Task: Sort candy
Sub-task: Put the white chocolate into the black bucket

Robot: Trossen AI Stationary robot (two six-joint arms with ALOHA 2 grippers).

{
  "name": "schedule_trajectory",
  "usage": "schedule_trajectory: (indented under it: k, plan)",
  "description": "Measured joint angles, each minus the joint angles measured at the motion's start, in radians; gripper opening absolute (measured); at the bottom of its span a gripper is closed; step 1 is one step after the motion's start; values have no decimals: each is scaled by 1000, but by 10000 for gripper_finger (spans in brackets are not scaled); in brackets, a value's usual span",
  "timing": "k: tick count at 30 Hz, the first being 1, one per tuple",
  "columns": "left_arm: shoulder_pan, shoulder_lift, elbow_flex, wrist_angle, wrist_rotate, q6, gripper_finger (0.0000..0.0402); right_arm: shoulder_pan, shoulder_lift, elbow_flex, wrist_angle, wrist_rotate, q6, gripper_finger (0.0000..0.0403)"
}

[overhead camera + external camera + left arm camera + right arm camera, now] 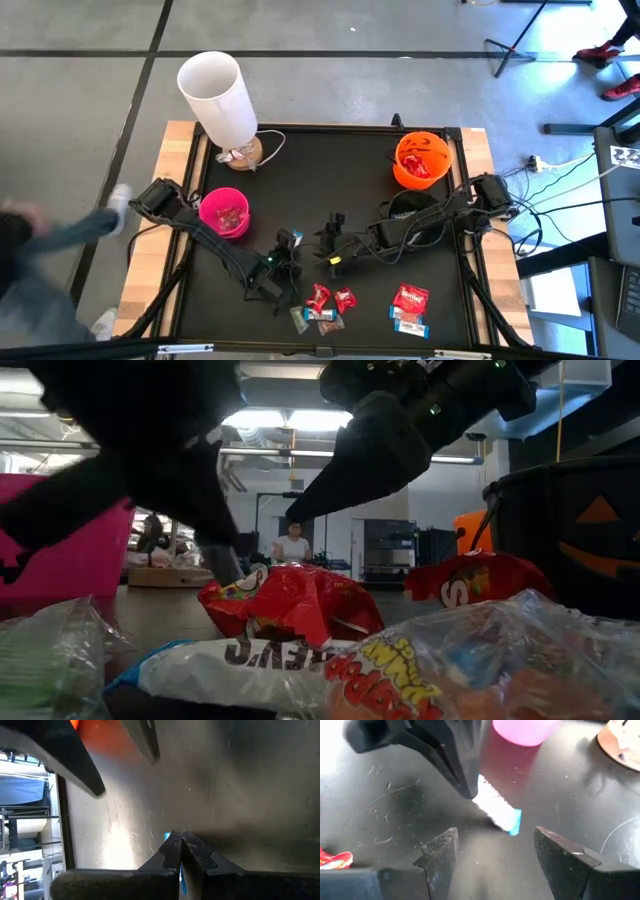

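Right wrist view: left gripper (470,790) jaws pinch blue-and-white candy (497,810) by one end | right gripper (492,852) jaws wide, empty | you risk dropping it mid-worktop.

Two bowls (225,212) (421,160) sit on the tabletop (330,170), one toward each side, with a lamp (222,100) behind the left one. The candy (322,305) is being kept clustered along the front edge, with both end effectors (290,240) (335,240) positioned just behind it.
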Motion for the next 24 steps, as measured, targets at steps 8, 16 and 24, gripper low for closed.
schedule_trajectory:
  k: [8,16,24]
  plan:
    - [-6,-2,137,-104,-15,5,0,0,1,0,30,-7,-3,257]
    - [-5,-2,208,-168,-52,7,0,1,13,0,157,-120,33,257]
    - [-5,-2,249,-169,-87,23,0,0,21,1,196,-108,34,257]
